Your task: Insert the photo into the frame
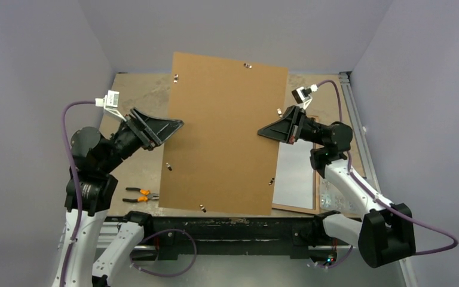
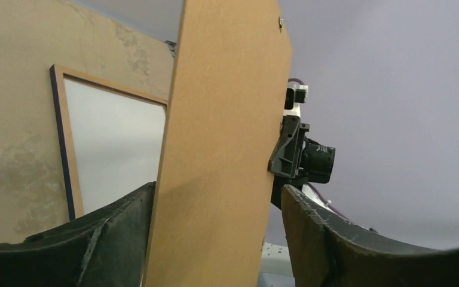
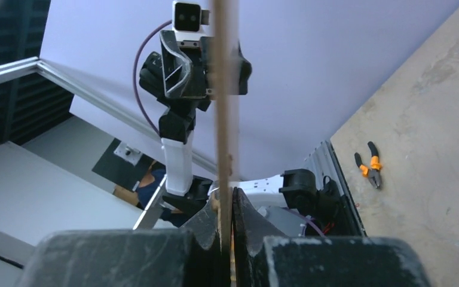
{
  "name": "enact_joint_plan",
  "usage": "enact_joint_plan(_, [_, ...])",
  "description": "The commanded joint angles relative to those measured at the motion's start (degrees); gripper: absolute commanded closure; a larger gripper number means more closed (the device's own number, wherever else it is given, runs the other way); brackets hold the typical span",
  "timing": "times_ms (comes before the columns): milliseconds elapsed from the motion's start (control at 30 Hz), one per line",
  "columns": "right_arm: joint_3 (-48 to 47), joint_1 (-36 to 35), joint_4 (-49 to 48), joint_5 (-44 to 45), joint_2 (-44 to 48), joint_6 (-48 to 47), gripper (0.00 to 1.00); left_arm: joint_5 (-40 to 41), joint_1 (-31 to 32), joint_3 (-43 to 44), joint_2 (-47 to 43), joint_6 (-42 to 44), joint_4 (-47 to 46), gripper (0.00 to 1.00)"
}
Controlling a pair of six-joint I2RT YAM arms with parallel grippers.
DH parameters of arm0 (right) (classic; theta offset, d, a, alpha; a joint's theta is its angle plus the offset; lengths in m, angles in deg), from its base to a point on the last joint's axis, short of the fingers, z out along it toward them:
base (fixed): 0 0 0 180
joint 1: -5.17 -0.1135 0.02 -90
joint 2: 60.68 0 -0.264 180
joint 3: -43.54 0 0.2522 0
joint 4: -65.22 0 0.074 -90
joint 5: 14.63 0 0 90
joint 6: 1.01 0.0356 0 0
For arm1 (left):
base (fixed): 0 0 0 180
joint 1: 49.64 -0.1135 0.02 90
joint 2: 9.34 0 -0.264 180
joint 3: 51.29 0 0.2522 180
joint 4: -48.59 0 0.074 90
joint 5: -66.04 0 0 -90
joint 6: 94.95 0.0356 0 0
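Observation:
A large plain brown backing board [image 1: 221, 131] is held up above the table, tilted. My right gripper [image 1: 262, 133] is shut on its right edge, and the right wrist view shows the thin board edge [image 3: 221, 89] pinched between the fingertips [image 3: 226, 194]. My left gripper [image 1: 178, 124] stands open astride the board's left edge; the board [image 2: 227, 119] passes between its fingers [image 2: 218, 191], with a gap on one side. The frame [image 1: 296, 206] lies flat on the table at the right, partly under the board, its light wood-coloured rail [image 2: 63, 137] around a pale pane. The photo is out of view.
Orange-handled pliers [image 1: 142, 195] lie on the table near the left arm's base, also in the right wrist view [image 3: 367, 164]. Small metal clips line the board's edges. A metal rail [image 1: 352, 119] runs along the table's right side. Grey walls enclose the table.

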Motion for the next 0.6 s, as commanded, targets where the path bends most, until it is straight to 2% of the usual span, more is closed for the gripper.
enact_joint_plan(0, [-4.76, -0.12, 10.0, -1.39, 2.31, -7.54, 1.0, 2.87, -0.11, -1.04, 2.57, 3.98, 3.1, 0.2])
enact_joint_plan(33, [-6.01, -0.03, 16.88, -1.11, 2.93, -12.34, 1.0, 3.3, -0.13, -1.26, 3.39, 4.99, 4.64, 0.15])
enact_joint_plan(167, [-15.83, 0.86, 56.72, 5.91, 4.71, -36.31, 1.0, 4.18, -0.13, -2.55, 7.17, 9.51, 9.56, 0.09])
enact_joint_plan(300, [-25.84, 2.44, 80.35, 15.41, 3.4, -48.68, 1.0, 5.44, -0.09, -4.18, 11.71, 13.83, 13.1, 0.07])
enact_joint_plan(433, [-28.42, 5.73, 88.61, 19.35, 2.38, -52.08, 1.0, 4.11, 0.84, -6.68, 16.94, 13.92, 10.67, 0.08])
enact_joint_plan(567, [-29.31, 9.14, 94.58, 23.1, 2.43, -55.95, 1.0, 4.52, 4.45, -7.86, 22.98, 13.17, 6.03, 0.13])
